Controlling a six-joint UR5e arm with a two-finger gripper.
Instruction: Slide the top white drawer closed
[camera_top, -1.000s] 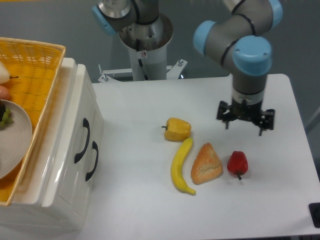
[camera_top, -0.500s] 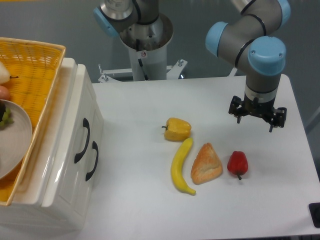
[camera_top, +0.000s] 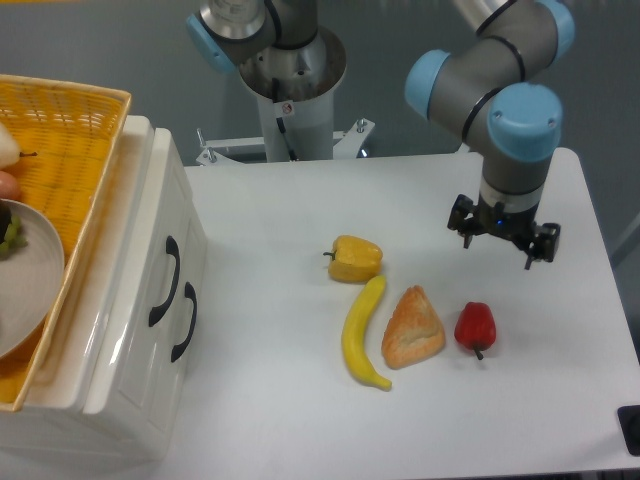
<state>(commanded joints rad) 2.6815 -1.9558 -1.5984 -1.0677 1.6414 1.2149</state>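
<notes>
The white cabinet (camera_top: 120, 330) stands at the left, its front facing right. The top white drawer (camera_top: 150, 235) carries the upper black curved handle (camera_top: 165, 281). Its front looks about level with the lower drawer front (camera_top: 185, 322), which has the same handle. My gripper (camera_top: 503, 238) hangs over the right side of the table, far from the cabinet and well above the table top, behind the red pepper (camera_top: 475, 327). Its black fingers stand apart and hold nothing.
A yellow pepper (camera_top: 354, 259), a banana (camera_top: 362, 333) and a pastry (camera_top: 411, 327) lie mid-table between gripper and cabinet. A yellow wicker basket (camera_top: 70, 115) with a plate (camera_top: 30, 290) sits on top of the cabinet. The arm's base (camera_top: 292, 80) stands at the back.
The gripper moved right and slightly back, then drifted a little left again and turned slightly. The drawers and the food have not moved.
</notes>
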